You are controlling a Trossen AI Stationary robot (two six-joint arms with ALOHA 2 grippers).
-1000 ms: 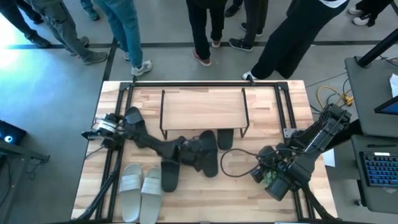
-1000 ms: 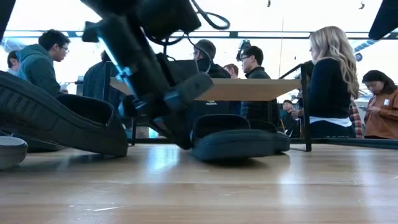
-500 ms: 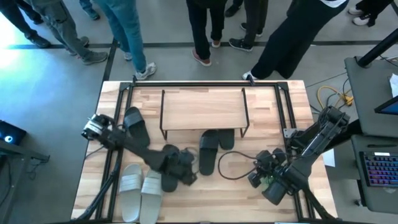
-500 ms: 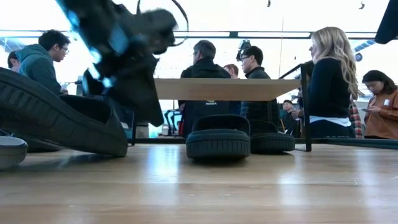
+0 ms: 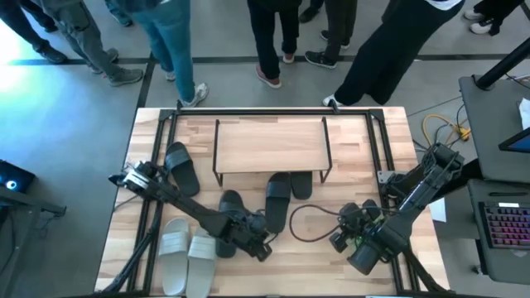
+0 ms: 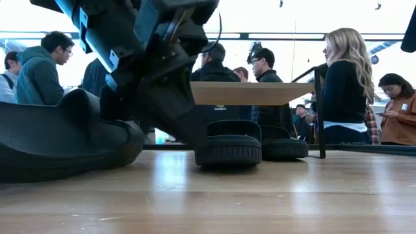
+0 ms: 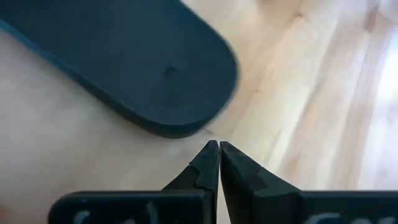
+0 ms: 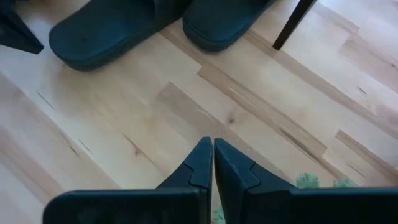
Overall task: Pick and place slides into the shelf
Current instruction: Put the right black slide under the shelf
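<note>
The shelf (image 5: 269,145) stands at the table's far middle. Two black slides (image 5: 278,199) (image 5: 300,184) lie on their soles at its front, toes under the board; the right wrist view shows them too (image 8: 112,31). A third black slide (image 5: 230,207) lies left of them, under my left arm. A fourth (image 5: 182,165) lies left of the shelf. Two pale slides (image 5: 186,255) rest near the table's near-left edge. My left gripper (image 7: 219,144) is shut, low over the table beside the rounded end of the left slide at the shelf's front. My right gripper (image 8: 212,142) is shut and hovers near right. My left gripper's shut fingertips stand right at the rounded end of the left slide at the shelf's front, coming down at a slant. I cannot tell whether they touch it. The slide lies flat on the table.
People stand beyond the table's far edge. A black cable loop (image 5: 310,219) hangs in the air between the two grippers. A black rail frame (image 5: 377,141) runs along the table's sides. Bare wood shows along the near edge (image 5: 298,269).
My left gripper has drawn back from the black slide at the shelf's front toward the near edge and stayed low by that slide's rounded end. The slide it left has turned from slanted to pointing straight under the shelf. My right gripper has drifted slightly nearer.
</note>
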